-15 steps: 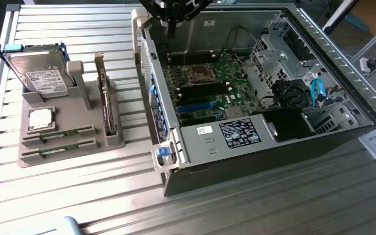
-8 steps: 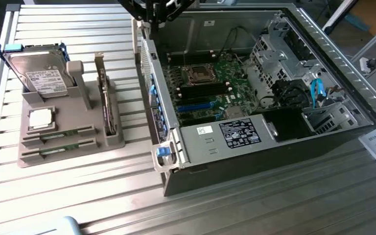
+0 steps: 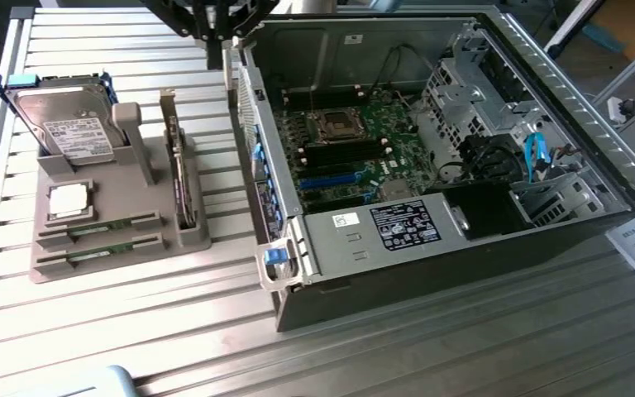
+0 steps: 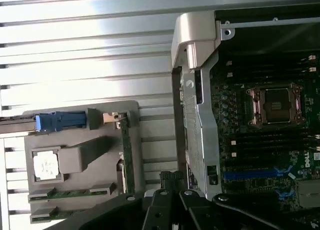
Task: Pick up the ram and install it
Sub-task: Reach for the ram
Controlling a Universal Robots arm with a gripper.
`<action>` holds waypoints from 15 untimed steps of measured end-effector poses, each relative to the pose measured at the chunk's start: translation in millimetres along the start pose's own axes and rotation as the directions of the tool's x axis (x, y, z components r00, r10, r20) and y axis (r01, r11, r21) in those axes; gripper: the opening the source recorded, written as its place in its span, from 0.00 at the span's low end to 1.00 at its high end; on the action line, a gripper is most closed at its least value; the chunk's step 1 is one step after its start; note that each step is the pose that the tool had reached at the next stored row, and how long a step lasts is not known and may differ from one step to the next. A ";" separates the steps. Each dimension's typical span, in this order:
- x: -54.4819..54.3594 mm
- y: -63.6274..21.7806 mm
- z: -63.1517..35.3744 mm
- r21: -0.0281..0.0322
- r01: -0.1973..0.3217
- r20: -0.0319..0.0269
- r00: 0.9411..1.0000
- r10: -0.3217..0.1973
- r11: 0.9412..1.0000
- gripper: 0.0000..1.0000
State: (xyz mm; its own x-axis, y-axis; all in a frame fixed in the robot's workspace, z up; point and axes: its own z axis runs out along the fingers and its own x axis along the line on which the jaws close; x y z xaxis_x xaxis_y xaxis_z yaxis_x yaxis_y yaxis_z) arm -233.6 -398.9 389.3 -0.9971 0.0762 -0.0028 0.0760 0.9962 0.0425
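Two rams, narrow green sticks, lie flat in the front slots of a grey holder [image 3: 119,248]: one ram [image 3: 99,229] and a second [image 3: 97,256] beside it. In the wrist view the first ram [image 4: 75,193] lies next to a CPU chip [image 4: 46,165]. My gripper [image 3: 227,51] hangs high at the far edge of the table, between the holder and the open computer case [image 3: 428,149]. Its black fingers [image 4: 172,179] are together, shut, with nothing seen between them. The rams are well apart from it.
On the holder also sit a silver hard drive [image 3: 69,124] in a blue-tabbed bracket, the CPU chip [image 3: 67,201] and an upright expansion card [image 3: 179,174]. The case lies open with its motherboard [image 3: 346,153], CPU socket [image 4: 275,105] and power supply [image 3: 389,223] exposed. Slatted metal table [image 3: 130,331].
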 end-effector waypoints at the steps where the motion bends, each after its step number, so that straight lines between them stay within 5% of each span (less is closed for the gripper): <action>1: 3.8 -0.3 0.0 0.000 0.000 0.000 1.000 0.000 1.000 0.11; 5: 26.7 -2.1 -0.1 0.000 0.000 0.000 1.000 0.000 1.000 0.11; 12: 91.2 -6.9 -0.6 0.000 0.000 0.000 1.000 0.000 1.000 0.11; 15: 110.3 -8.4 -0.7 0.000 0.000 0.000 1.000 0.000 1.000 0.11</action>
State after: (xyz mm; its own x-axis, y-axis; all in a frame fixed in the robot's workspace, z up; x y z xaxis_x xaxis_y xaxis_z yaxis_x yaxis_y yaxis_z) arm -344.3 -398.9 389.3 -0.9971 0.0763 -0.0032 0.0761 0.9962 0.0425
